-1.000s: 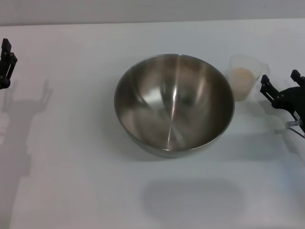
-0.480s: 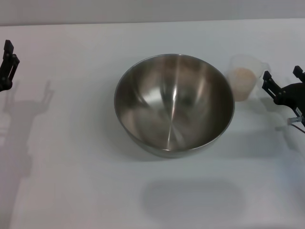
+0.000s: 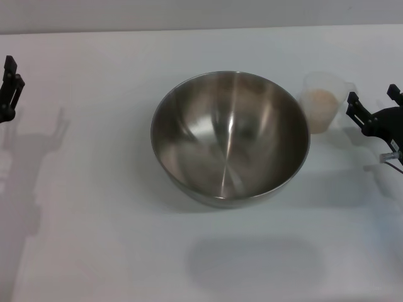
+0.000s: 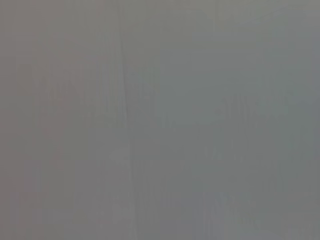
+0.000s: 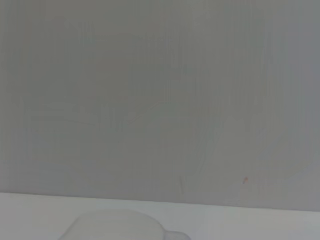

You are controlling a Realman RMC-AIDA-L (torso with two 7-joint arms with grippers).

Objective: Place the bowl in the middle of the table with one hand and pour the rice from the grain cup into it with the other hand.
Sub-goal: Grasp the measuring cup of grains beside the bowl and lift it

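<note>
- The table (image 3: 94, 207) carries everything; the bowl (image 3: 230, 137) sits near its centre, so placing looks done.
- The grain cup (image 3: 323, 100) stands upright at the bowl's two o'clock, just beside its rim, holding the rice (image 3: 318, 99).
- The right gripper (image 3: 371, 111), at the cup's three o'clock, has jaws spread; it should close squarely on the cup's side or handle and lift without tilting.
- The left gripper (image 3: 9, 88) idles at nine o'clock; its jaws are open.
</note>
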